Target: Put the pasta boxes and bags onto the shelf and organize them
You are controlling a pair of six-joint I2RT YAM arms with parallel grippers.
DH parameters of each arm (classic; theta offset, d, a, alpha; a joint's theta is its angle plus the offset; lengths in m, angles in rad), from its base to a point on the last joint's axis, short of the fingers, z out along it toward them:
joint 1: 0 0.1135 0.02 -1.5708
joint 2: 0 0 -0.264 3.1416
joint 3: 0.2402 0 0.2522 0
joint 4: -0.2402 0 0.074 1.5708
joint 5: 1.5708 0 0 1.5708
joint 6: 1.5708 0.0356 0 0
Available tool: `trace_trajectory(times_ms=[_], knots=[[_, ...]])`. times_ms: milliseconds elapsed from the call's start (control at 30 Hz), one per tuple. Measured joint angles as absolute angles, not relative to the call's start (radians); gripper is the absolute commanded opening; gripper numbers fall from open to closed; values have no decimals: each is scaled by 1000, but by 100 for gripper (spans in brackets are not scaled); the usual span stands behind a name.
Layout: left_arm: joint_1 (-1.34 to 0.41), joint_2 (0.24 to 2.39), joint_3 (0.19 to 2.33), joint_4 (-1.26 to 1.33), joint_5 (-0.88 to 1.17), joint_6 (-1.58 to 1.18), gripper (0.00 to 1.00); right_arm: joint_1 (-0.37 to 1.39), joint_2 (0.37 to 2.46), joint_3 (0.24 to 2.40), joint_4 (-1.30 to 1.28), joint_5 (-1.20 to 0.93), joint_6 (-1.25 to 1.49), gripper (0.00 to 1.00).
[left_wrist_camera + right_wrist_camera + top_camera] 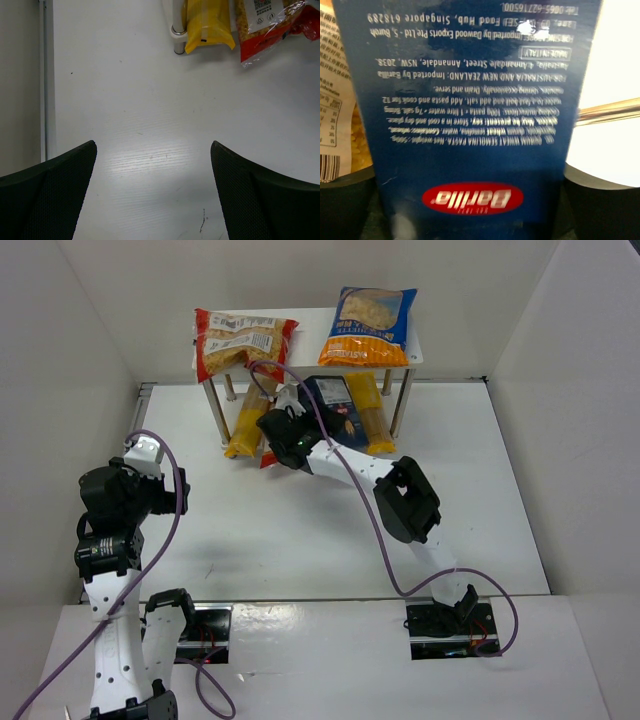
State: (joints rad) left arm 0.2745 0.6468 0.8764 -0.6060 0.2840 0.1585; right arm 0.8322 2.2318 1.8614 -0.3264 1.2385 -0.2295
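The white shelf (pixel 300 320) stands at the back. A clear red-edged bag (pixel 243 342) and the orange-and-blue bag (pixel 368 326) lie on top of it. Two long yellow bags (pixel 247 423) (pixel 371 412) lie on the table under it. My right gripper (pixel 303 418) reaches under the shelf and is opening around the dark blue Barilla box (pixel 336 403), which fills the right wrist view (pixel 470 100). A second red-edged bag (pixel 270 25) lies beside the left yellow bag (pixel 207 25). My left gripper (pixel 152 165) is open and empty over bare table at the left.
White walls enclose the table on the left, back and right. A thin metal shelf leg (pixel 177 40) stands by the left yellow bag, and another leg (pixel 610 110) shows to the right of the box. Purple cables trail along both arms.
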Motion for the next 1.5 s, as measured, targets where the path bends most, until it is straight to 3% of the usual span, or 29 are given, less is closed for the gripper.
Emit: trace_trajectory(times_ms=[200,1500], knots=[[274,647,876,-606,284,159,100,832,2232,1878,-324,1256,-252,95],[285,646,876,-606,286,159,100,833,2221,1936,-265,1289,-408,97]])
